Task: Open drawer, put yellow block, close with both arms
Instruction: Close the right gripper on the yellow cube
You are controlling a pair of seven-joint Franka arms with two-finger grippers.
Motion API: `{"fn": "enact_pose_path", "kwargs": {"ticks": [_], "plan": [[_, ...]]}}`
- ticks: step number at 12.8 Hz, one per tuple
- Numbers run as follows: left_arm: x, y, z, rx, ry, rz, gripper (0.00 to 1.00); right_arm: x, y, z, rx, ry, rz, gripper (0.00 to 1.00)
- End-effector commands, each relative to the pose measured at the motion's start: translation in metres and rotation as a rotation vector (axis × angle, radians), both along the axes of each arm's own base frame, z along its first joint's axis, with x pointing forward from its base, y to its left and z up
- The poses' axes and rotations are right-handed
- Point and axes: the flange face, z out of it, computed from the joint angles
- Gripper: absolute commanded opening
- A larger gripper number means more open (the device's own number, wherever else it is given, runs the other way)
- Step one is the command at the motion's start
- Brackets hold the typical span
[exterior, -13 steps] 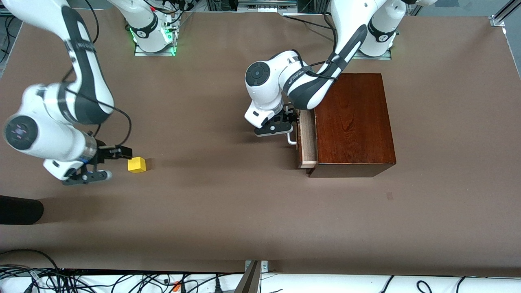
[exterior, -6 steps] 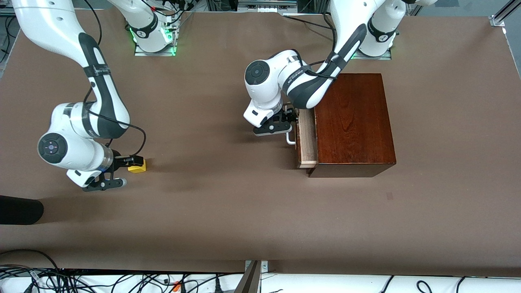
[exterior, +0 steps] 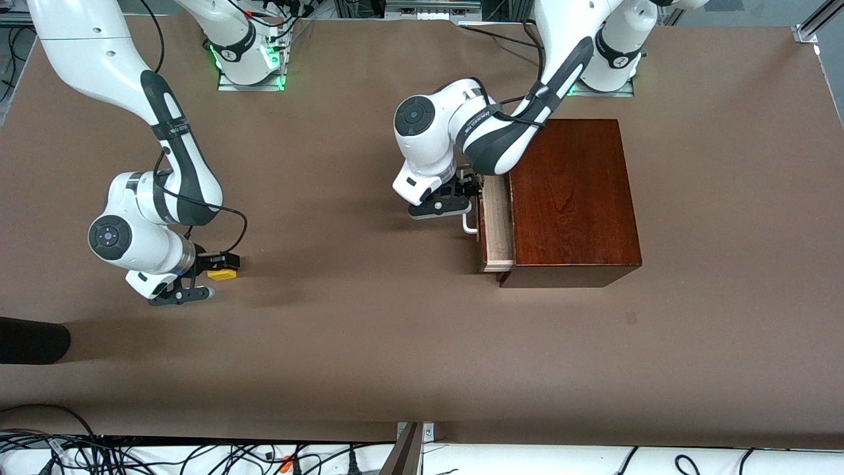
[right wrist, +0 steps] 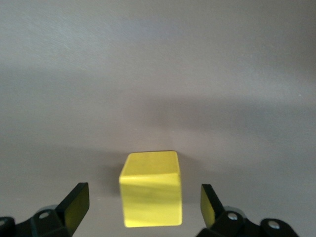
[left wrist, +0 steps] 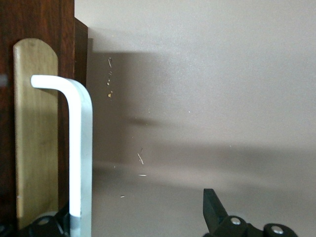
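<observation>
The yellow block [exterior: 222,274] [right wrist: 150,195] rests on the brown table toward the right arm's end. My right gripper [exterior: 214,274] [right wrist: 143,205] is just above it, open, one fingertip [right wrist: 76,202] on each side with gaps showing. The drawer [exterior: 498,224] of the dark reddish-brown box [exterior: 573,198] stands pulled out a little, showing its pale rim. My left gripper [exterior: 465,198] [left wrist: 133,217] is open at the white handle [exterior: 470,227] [left wrist: 79,148]. The bar runs between the fingers, close against one, while the other fingertip [left wrist: 212,207] stands well apart.
A dark rounded object [exterior: 33,340] lies at the table's edge at the right arm's end, nearer to the front camera than the block. Cables run along the near edge. Bare brown tabletop [exterior: 356,264] stretches between the block and the box.
The right arm has swung toward the block and come down, so its open fingers are now just above it. The left gripper and the drawer front have crept slightly away from the box.
</observation>
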Motion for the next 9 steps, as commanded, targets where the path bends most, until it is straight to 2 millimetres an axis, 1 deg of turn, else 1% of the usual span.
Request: {"fn": "enact_pose_path", "kwargs": {"ticks": [1,3,5,9], "plan": [[0.004,-0.019,0.012,-0.07,0.005,-0.009,1.0,-0.007,-0.009,-0.005,0.007,-0.007,0.014,0.98],[0.002,-0.02,0.01,-0.066,0.012,-0.008,1.0,-0.008,-0.009,-0.007,0.007,-0.002,0.014,0.93],[-0.02,-0.04,-0.004,-0.054,0.023,-0.042,1.0,-0.009,-0.009,-0.01,0.008,0.004,0.013,0.87],[-0.011,-0.032,0.005,-0.05,0.011,-0.038,1.0,-0.01,-0.009,-0.011,0.009,0.006,0.012,0.75]]}}
